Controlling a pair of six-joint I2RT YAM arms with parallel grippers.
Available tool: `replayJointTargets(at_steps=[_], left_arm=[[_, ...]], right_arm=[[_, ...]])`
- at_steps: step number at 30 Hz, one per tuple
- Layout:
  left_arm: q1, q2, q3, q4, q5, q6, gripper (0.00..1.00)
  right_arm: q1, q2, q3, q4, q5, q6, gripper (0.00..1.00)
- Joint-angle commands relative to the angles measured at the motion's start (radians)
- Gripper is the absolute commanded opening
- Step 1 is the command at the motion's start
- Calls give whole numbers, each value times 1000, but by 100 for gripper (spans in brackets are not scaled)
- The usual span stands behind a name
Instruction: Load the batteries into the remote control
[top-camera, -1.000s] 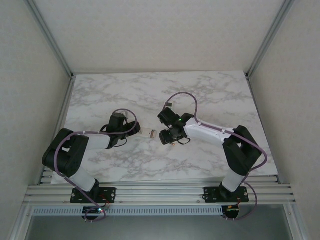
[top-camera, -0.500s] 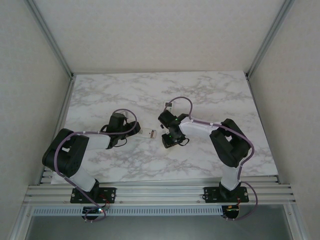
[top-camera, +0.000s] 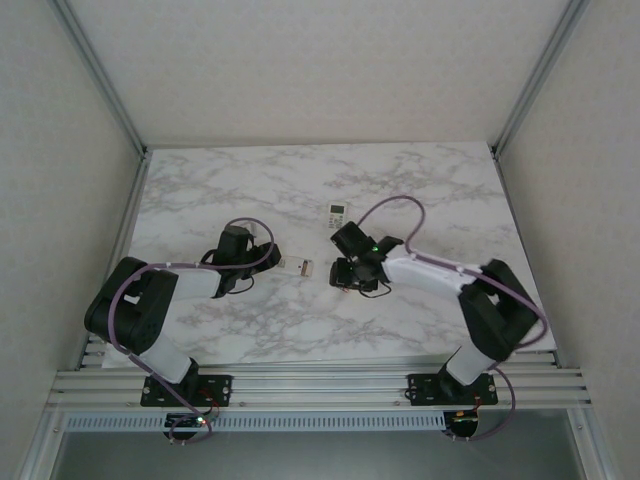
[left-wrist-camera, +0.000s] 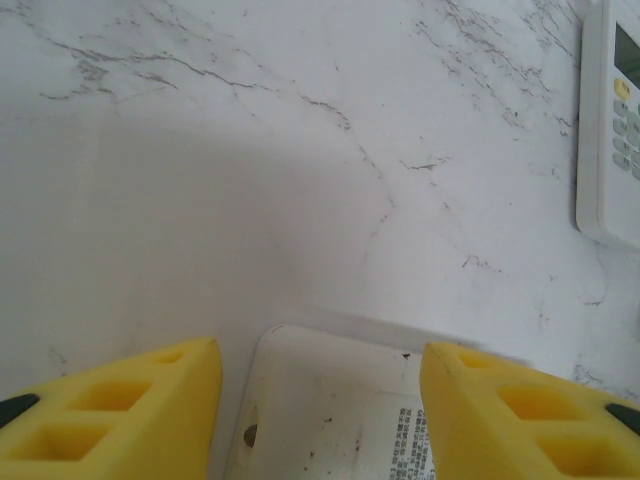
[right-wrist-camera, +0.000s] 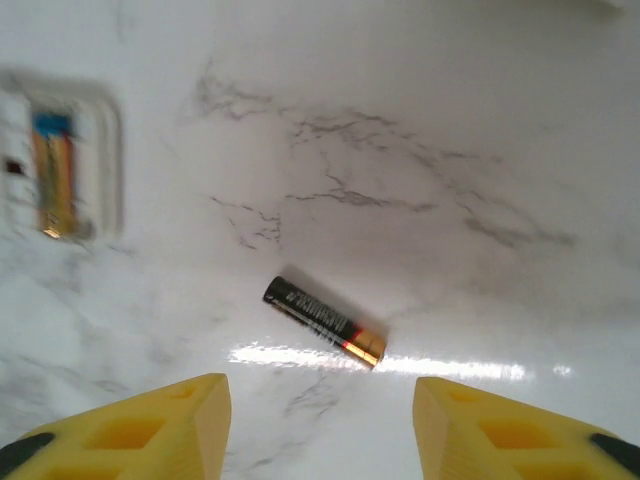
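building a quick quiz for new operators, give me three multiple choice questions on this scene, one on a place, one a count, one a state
1. Where is the loose battery? A) on the bare table B) inside a drawer C) on top of an arm
2. How many remotes lie on the table? A) one B) two C) four
3. How is the right gripper? A) shut on a battery B) shut on a remote C) open, nothing between its fingers
Answers: 1 A, it lies flat on the marble ahead of the fingers. 2 B, the far remote and the near remote. 3 C, its fingers stand apart over bare table.
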Motion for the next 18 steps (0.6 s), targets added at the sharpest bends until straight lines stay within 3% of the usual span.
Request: replayJointTargets(at_steps=[1, 3, 6, 11, 18], left_arm=[[5, -6, -16, 7, -12, -1, 54], [6, -7, -17, 9, -12, -1, 54], [5, -10, -19, 9, -10, -1, 54], [5, -17, -20, 6, -17, 3, 54], [5, -4, -15, 8, -12, 1, 53]], right_arm=[[31, -24, -14, 27, 65, 593, 54], [32, 23, 66, -159, 74, 794, 56], [9, 118, 155, -254, 26, 874, 56], [-9, 172, 121, -128, 2, 980, 55], [-16, 217, 147, -117, 20, 1003, 60]])
